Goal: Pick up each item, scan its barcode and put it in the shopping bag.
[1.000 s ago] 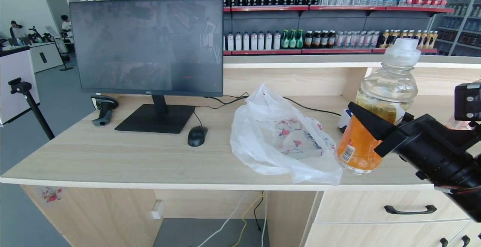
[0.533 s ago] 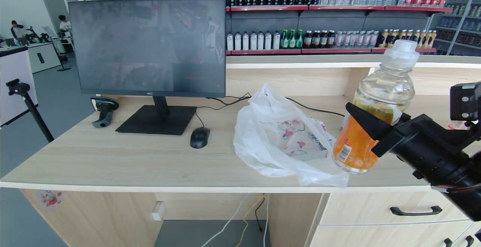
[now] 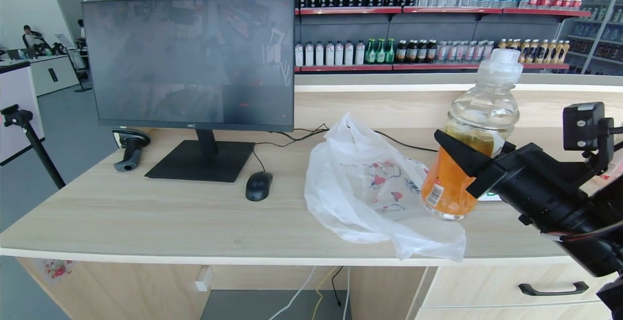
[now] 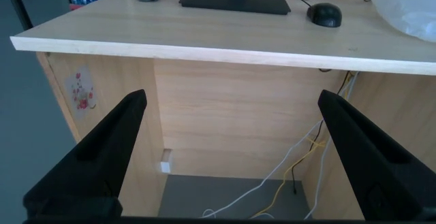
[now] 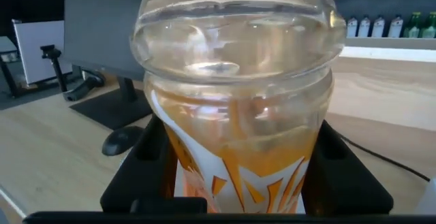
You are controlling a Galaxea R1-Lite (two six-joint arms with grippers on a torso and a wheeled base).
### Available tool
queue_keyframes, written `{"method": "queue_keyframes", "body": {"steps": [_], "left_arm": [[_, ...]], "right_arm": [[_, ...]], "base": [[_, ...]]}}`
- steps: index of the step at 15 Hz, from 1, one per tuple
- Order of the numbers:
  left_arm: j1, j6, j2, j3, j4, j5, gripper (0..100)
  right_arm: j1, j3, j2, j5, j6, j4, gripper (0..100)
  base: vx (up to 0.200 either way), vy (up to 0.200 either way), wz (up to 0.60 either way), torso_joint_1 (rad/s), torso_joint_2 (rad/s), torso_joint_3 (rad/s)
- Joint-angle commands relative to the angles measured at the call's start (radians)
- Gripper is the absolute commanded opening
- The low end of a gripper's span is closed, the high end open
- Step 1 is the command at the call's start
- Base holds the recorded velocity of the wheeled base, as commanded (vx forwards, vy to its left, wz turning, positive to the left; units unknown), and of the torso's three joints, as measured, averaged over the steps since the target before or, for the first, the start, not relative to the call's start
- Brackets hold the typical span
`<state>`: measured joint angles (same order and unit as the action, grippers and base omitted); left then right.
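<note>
Bottle (image 3: 482, 110), orange label, clear top, white cap: long axis near upright, cap up and leaning to the robot's right, barcode facing the head camera. Clamped at mid-body by right pincer (image 3: 460, 157), base at the right edge of the white shopping bag (image 3: 360, 188), which lies on the pale wood tabletop (image 3: 170, 213). Left pincer (image 4: 231, 96): spread wide, empty, below the tabletop's front edge. Monitor (image 3: 190, 62), mouse (image 3: 258, 186) and handheld scanner (image 3: 127, 147) on the tabletop; drink shelves (image 3: 438, 13) behind.

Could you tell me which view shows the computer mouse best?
The head view: the mouse lies whole on the counter by the monitor stand. The left wrist view sees it edge-on from low; the right wrist view glimpses it beside the held bottle.
</note>
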<state>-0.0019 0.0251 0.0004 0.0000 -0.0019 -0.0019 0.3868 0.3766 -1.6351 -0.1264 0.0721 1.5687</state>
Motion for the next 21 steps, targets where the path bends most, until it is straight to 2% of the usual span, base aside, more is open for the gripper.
{"method": "queue_keyframes", "body": {"steps": [1, 6, 8, 21], "left_arm": [[0.000, -0.001, 0.000, 0.000, 0.000, -0.001, 100], [0.000, -0.021, 0.000, 0.000, 0.000, 0.000, 100], [0.000, -0.021, 0.000, 0.000, 0.000, 0.000, 100], [0.000, -0.021, 0.000, 0.000, 0.000, 0.000, 100]], "right_arm": [[0.040, 0.030, -0.046, 0.001, 0.000, 0.002, 0], [0.092, 0.150, -0.189, 0.001, -0.003, 0.002, 0], [0.152, 0.223, -0.246, 0.001, -0.005, 0.002, 0], [0.172, 0.397, -0.427, -0.001, 0.006, 0.002, 0]], "base": [[0.000, 0.000, 0.00, 0.000, 0.00, 0.000], [0.000, 0.000, 0.00, 0.000, 0.00, 0.000], [0.000, 0.000, 0.00, 0.000, 0.00, 0.000], [0.000, 0.000, 0.00, 0.000, 0.00, 0.000]]}}
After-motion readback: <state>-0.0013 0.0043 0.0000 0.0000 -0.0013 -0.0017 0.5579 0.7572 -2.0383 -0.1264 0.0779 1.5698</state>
